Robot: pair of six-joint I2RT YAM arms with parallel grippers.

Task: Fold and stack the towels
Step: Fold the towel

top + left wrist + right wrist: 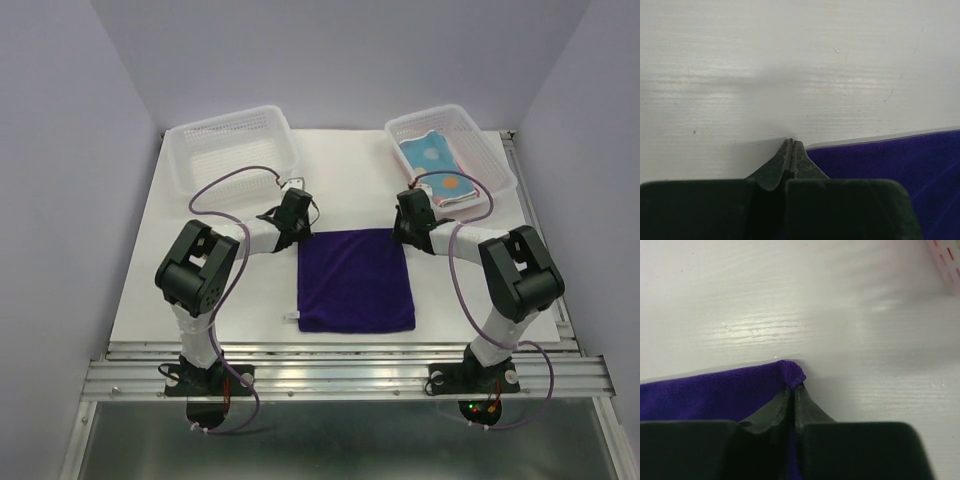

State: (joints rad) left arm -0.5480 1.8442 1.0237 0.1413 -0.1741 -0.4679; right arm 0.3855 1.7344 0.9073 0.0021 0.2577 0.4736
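Near the middle of the table [190,300]: the purple towel [357,280] lies flat in a single layer, its sides square to the table's edges. A small white tag [291,317] sticks out at its near left corner.
Towel's shape: close to square, with no clear long axis. The edge that matters is the far one, running left to right between the two grippers.
Left gripper [792,145]: low on the table at the towel's far left corner, jaws pressed fully together. The purple edge begins just to the right of the tips. No cloth shows between the fingers [776,169], so whether the corner is caught cannot be told.
Right gripper [791,387]: low at the far right corner, jaws closed on the cloth. A small tuft of purple bunches up at the tips, and the far edge runs away to the left from there.
Relation for the coming move: the whole towel lies on the near side of both grippers, toward the arm bases. Each arm is at its own corner, so neither is nearer than the other. A fold would probably carry the far edge toward the near edge, both arms drawing back evenly.
Risk: if the left corner is not truly pinched, that side would stay flat and the fold would go askew.
Far left: a white perforated left basket [232,150], apart from the towel.
Far right: the right basket [497,160], holding a folded light blue towel [428,152] with orange spots.
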